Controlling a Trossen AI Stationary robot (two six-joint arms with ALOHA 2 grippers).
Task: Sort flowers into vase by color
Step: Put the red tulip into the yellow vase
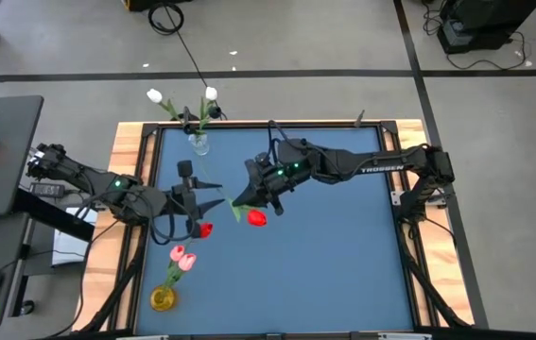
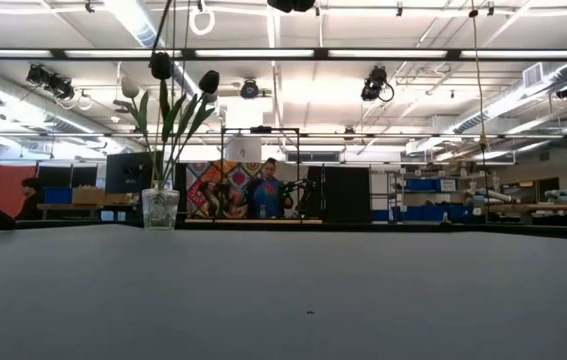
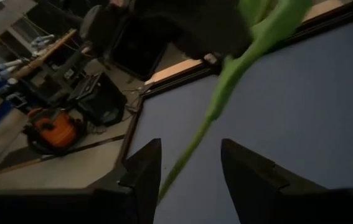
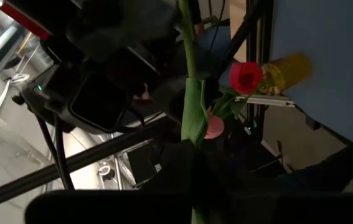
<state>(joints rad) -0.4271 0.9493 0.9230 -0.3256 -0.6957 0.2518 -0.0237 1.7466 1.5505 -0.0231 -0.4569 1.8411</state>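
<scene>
The right arm holds a red tulip in the air near the yellow vase point(image 1: 163, 298), so the red-sorting step looks in hand.

The left gripper point(image 1: 192, 203) seems part open around a tulip point(image 1: 204, 229) stem, just above the vase's pink flowers point(image 1: 181, 258). The right gripper point(image 1: 251, 195), farther off, grips a red tulip point(image 1: 256, 218). Next, I judge, a thin green stem must be lowered into a vase mouth.

White tulips point(image 1: 182, 95) upright in clear vase point(image 1: 198, 144); pink tulips point(image 1: 181, 258) in yellow vase point(image 1: 163, 298).
</scene>
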